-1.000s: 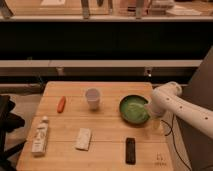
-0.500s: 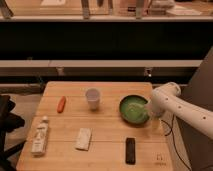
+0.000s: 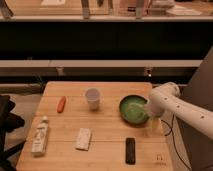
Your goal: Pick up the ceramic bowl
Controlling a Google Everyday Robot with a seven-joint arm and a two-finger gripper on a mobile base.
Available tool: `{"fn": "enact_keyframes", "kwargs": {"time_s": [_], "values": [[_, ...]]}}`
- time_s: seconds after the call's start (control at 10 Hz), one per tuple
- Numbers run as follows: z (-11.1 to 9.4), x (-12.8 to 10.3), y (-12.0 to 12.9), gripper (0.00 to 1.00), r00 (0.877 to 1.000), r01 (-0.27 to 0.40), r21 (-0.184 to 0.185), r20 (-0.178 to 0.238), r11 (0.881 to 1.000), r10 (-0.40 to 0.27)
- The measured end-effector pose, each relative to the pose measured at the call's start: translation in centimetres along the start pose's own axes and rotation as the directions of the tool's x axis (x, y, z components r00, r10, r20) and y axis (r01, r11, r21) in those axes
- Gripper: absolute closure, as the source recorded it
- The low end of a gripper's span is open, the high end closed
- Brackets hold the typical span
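Note:
The ceramic bowl (image 3: 133,109) is round, shallow and glossy green with a darker rim. It sits on the right side of the wooden table (image 3: 107,135). My white arm reaches in from the right, and the gripper (image 3: 149,113) is at the bowl's right rim, low over the table. A small white cup (image 3: 92,98) stands to the left of the bowl, apart from it.
An orange carrot-like item (image 3: 61,104) lies at the left. A white bottle (image 3: 40,135) lies near the front left edge. A pale packet (image 3: 83,138) and a black remote-like bar (image 3: 130,150) lie near the front. A dark chair (image 3: 7,125) stands left of the table.
The arm and gripper have hardly moved from the bowl's right rim. The bowl and the other things have not moved.

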State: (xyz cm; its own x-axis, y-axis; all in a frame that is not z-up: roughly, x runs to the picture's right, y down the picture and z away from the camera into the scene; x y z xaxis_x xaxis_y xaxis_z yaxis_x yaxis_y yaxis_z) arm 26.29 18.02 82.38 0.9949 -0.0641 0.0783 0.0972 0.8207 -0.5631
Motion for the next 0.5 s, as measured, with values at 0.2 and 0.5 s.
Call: {"fn": "enact_keyframes", "kwargs": {"time_s": [0.2,0.5], "values": [[0.31,0.0,0.02,0.2,1.0,0.001,-0.004,0.001,1.0,-0.001],[0.69,-0.18,-0.11,0.21,1.0,0.006,-0.01,0.001,1.0,-0.006]]}}
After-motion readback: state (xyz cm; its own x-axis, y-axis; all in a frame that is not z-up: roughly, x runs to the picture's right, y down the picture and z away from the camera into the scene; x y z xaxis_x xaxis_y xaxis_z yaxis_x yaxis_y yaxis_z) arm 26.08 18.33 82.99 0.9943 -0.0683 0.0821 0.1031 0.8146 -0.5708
